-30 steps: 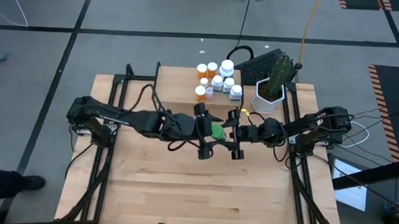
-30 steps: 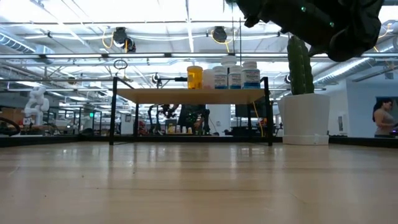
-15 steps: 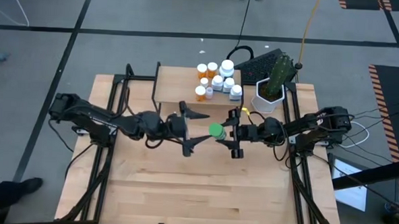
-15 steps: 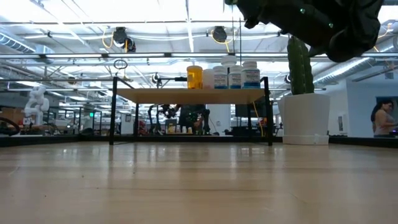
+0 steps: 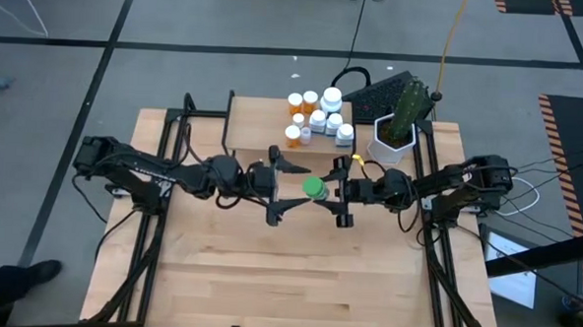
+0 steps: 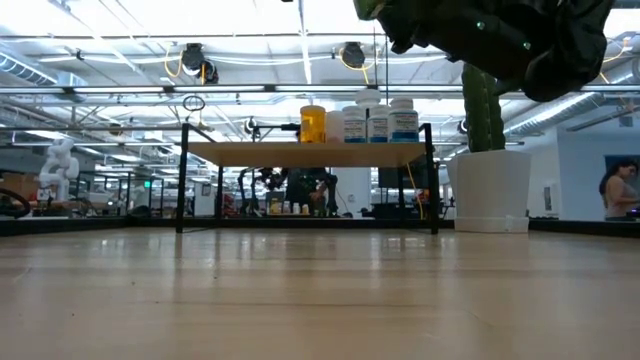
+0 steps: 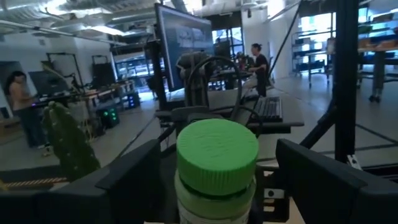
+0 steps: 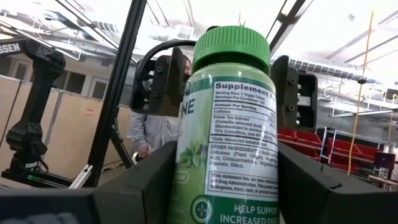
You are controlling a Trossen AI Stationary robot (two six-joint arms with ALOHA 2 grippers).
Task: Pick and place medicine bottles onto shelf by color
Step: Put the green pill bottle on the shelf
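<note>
The right gripper (image 5: 336, 192) pinches the green bottle (image 5: 315, 189), base hidden; the left gripper (image 5: 284, 186) is spread.

Mid-table is crowded: my right gripper (image 5: 332, 191) clamps the green-capped bottle (image 5: 315, 189), my left gripper (image 5: 287, 187) sits spread wide just beside it, facing it. Shelf (image 5: 254, 124) at the far edge: left part of the board bare, right part packed with bottles (image 5: 318, 113). Cactus pot (image 5: 393, 136) stands just right of the shelf, blocking approach from that side. Near half of the table (image 5: 287, 272) is open. In the low view, free gap under the shelf (image 6: 310, 152).
</note>
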